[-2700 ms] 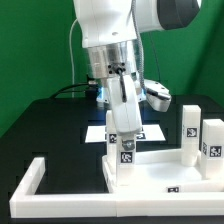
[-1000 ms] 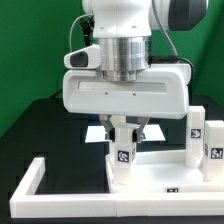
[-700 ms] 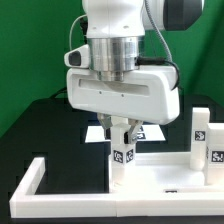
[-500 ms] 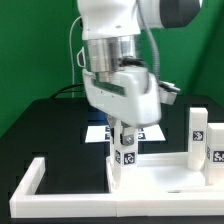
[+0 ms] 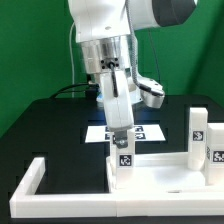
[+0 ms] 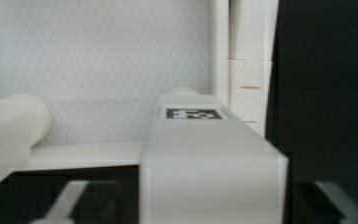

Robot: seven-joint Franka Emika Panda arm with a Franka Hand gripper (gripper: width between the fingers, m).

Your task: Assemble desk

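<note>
The desk's white tabletop panel [image 5: 165,172] lies flat at the front of the black table. A short white leg [image 5: 124,158] with a square tag stands upright at its near left corner. My gripper [image 5: 121,135] hangs straight over that leg, with its fingers down either side of the leg's top. In the wrist view the leg [image 6: 208,160] fills the middle, and my gripper [image 6: 197,206] is open around it. A dark gap shows between the leg and each fingertip [image 6: 62,204]. Two more tagged legs [image 5: 193,133] [image 5: 212,146] stand at the panel's right end.
A long white border rail [image 5: 35,183] wraps the table's front and left edge, against the panel. The marker board [image 5: 98,132] lies flat behind the gripper. Cables and a grey fitting [image 5: 152,95] hang off the wrist above the panel.
The hand has turned about its vertical axis over the leg, from broadside to edge-on. The jaws have spread apart and let go of the leg, which stays upright.
</note>
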